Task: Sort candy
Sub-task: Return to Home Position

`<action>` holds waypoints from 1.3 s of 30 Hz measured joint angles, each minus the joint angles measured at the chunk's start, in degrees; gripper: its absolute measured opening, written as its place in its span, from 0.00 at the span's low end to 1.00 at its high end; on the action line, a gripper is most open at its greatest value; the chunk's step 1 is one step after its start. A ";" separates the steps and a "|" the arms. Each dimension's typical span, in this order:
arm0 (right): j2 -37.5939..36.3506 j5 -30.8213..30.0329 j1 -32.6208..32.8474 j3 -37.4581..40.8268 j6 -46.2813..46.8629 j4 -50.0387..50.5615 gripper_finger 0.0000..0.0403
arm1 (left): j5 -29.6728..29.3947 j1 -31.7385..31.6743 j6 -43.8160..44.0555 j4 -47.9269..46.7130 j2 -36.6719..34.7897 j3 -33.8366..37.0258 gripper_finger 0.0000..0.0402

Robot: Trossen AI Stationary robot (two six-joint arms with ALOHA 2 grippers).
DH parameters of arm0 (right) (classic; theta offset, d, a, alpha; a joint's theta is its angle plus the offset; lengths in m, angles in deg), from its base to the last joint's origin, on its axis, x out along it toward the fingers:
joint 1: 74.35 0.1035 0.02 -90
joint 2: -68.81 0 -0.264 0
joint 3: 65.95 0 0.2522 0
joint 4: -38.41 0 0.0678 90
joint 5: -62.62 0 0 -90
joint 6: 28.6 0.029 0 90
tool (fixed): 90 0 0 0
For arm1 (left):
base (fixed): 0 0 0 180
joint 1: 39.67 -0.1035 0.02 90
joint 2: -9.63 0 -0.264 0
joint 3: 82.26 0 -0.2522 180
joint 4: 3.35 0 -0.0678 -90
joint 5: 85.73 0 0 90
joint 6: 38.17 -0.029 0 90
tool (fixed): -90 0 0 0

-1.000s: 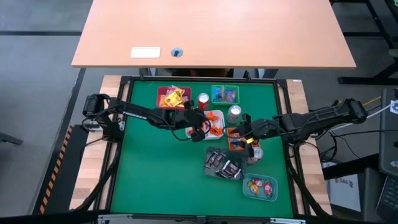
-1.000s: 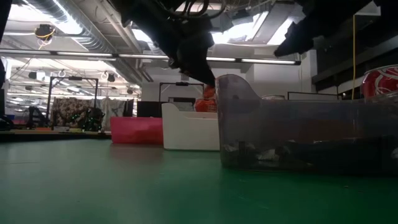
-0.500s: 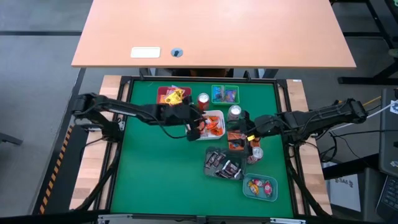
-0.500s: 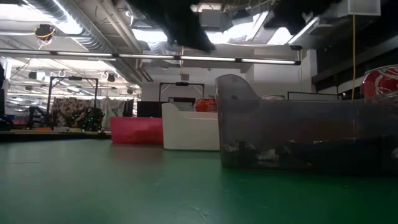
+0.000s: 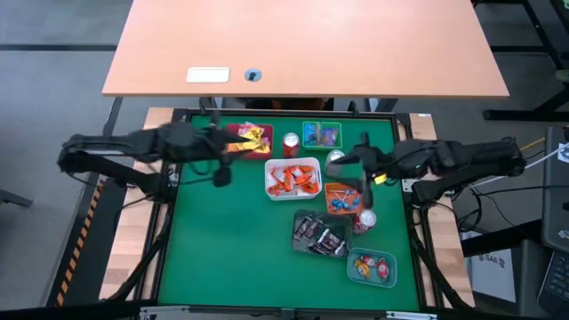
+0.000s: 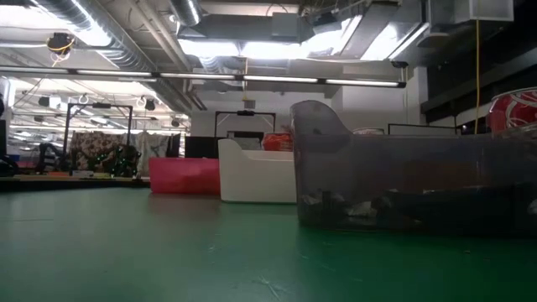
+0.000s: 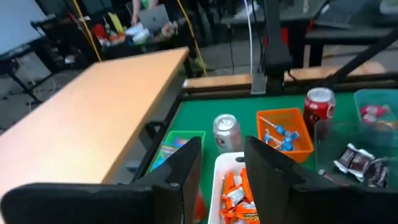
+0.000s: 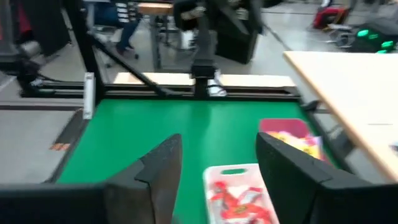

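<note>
Looking straight down on the green bench [image 5: 222,249], the candy sits in trays grouped right of the middle. Yellow candy [image 5: 251,136] is in the red tray [image 5: 229,140] on the far side. To its right is the green tray [image 5: 303,135], holding what looks like blue candy [image 5: 322,134]. Orange candy [image 5: 292,180] fills the white tray [image 5: 313,164], and light blue candy [image 5: 339,203] is in the orange tray [image 5: 328,188]. Nearer, brown chocolate bars [image 5: 317,234] lie in the dark see-through tray [image 5: 298,242], and red candy [image 5: 373,266] is in the teal tray [image 5: 352,272], nearest on the right.

A red soda can [image 5: 291,143], a silver soda can [image 5: 335,160] and another can [image 5: 363,220] stand between the trays.

The left end effector [image 7: 222,152] hangs just left of the red tray, fingers apart and empty. The right end effector [image 8: 219,149] hovers by the silver soda can, fingers apart too, gripping nothing.
</note>
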 joint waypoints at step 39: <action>-47.68 -2.64 -0.02 38.38 -4.94 -7.55 0.01 | 5.18 0.12 2.58 8.13 -55.66 45.95 0.00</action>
